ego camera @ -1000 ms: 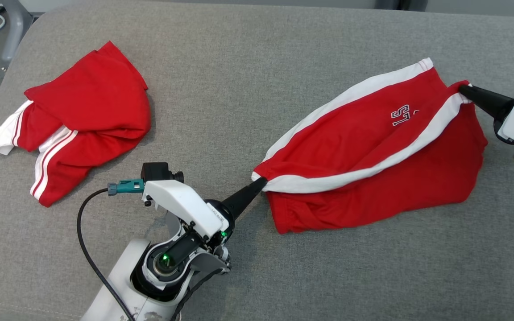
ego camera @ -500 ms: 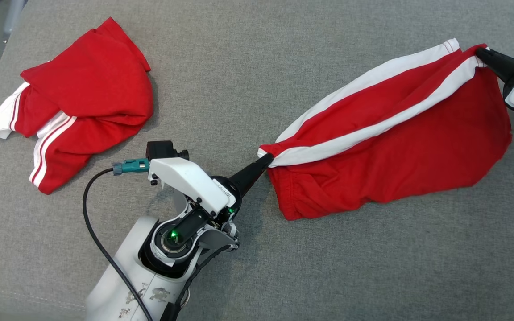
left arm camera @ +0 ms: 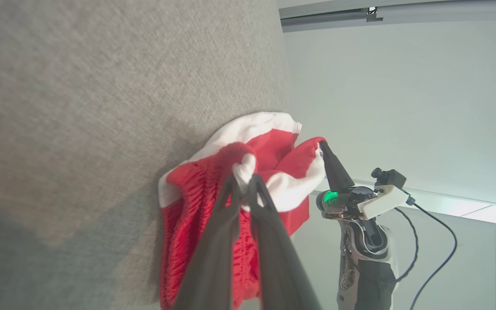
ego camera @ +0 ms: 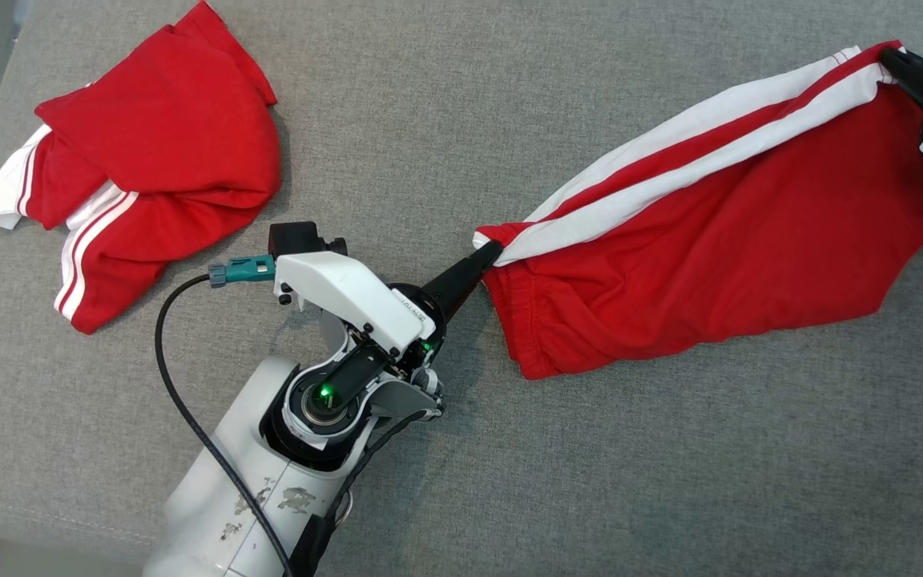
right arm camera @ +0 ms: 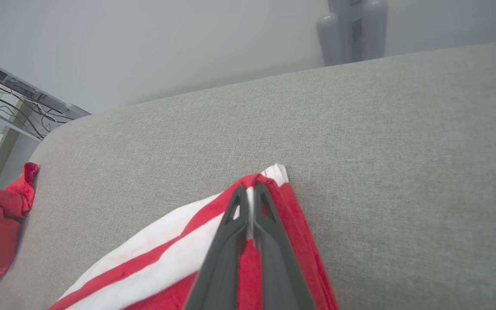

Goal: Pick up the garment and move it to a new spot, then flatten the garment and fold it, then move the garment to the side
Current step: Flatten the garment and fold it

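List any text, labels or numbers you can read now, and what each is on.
No text reads clearly.
Small print at the base of the left pincer: too small to read.
The held garment and the crumpled garment: no lettering showing.

I've got the garment (ego camera: 718,240) in front of me: red sports cloth, shorts by the look of it, with two broad white stripes and a thin red band between them along its upper edge. It's drawn out long on a slant across the grey cushion (ego camera: 429,120), one end near the middle, the other up at the far right. The middle end, a gathered red hem with a white tip, is pinched in the left gripper (ego camera: 495,252). The far corner, where the stripes finish, is pinched in the right gripper (ego camera: 892,60). The striped edge bows slackly between the grippers; the red body below sags in soft folds against the cushion.
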